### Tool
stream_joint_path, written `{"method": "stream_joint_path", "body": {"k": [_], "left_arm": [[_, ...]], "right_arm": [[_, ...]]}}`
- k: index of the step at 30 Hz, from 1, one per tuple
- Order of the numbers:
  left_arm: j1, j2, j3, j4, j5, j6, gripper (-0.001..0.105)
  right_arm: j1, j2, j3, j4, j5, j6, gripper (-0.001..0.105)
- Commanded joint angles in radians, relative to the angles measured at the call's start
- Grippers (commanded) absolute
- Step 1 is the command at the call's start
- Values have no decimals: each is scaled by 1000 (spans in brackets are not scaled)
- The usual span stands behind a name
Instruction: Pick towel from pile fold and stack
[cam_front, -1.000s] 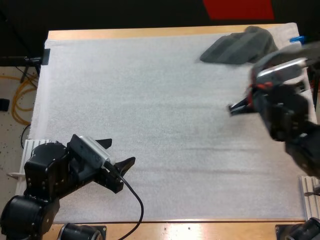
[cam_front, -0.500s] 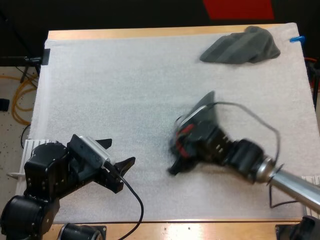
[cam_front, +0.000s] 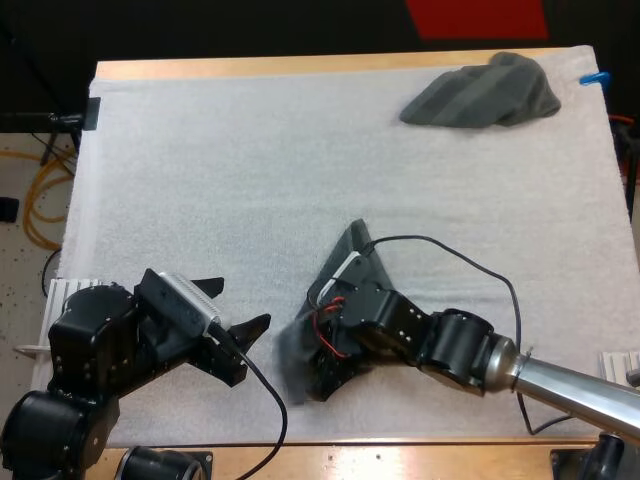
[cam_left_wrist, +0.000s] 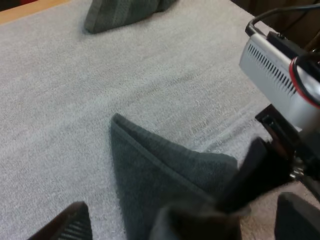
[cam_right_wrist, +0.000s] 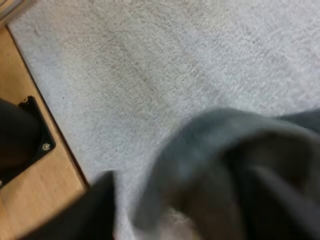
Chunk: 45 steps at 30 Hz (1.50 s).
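A dark grey-green towel (cam_front: 348, 250) lies partly folded on the white mat at the front middle, one pointed corner toward the far side. My right gripper (cam_front: 318, 372) is well above its near end. Its fingers stand apart and the towel (cam_right_wrist: 220, 150) hangs loose and bunched between them. My left gripper (cam_front: 235, 308) waits open at the front left, a short way from the towel's (cam_left_wrist: 150, 170) near corner. It is held high, clear of that towel. A crumpled towel (cam_front: 480, 95) sits at the far right corner.
The white mat (cam_front: 250, 170) covers nearly the whole table. The wooden front edge (cam_right_wrist: 35, 200) lies close under the right gripper. The crumpled towel (cam_left_wrist: 125, 12) is far off across open mat.
The right arm has swept from the right side down to the front middle, bringing a towel with it. Its fingers have come apart. The left arm has not moved.
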Motion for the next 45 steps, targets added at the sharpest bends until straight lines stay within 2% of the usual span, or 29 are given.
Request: {"method": "stream_joint_path", "body": {"k": [1,3,6,13,15,18,24,30,32,36,41,42,45], "left_arm": [[-5,-5,-5,-5,-3,-2,72],[-5,-5,-5,-5,-3,-2,72],[-5,-5,-5,-5,-3,-2,72],[-5,-5,-5,58,-3,-2,72],[-5,-5,-5,91,-3,4,72],[-5,-5,-5,139,-3,36,72],[-5,-5,-5,144,-3,57,72],[-5,-5,-5,144,-3,57,72],[-5,-5,-5,144,-3,57,72],[-5,-5,-4,144,-3,57,72],[-5,-5,30,142,-3,57,72],[-5,-5,39,144,-3,57,72],[-5,-5,88,144,-3,57,72]], "right_arm": [[-5,-6,-24,12,-2,-30,84],[-5,-6,-57,64,67,-66,82],[-23,-6,-90,139,147,-68,77],[-160,-2,-53,271,119,25,71],[-211,-2,-30,292,55,45,71],[-315,-2,43,299,-137,79,71],[-385,-2,171,232,-384,150,71],[-384,43,268,81,-474,333,71],[-384,75,282,36,-495,354,71],[-384,150,284,-71,-563,428,71],[-384,211,284,-186,-594,530,70],[-384,214,284,-194,-594,541,68],[-384,215,284,-204,-593,570,45]]}}
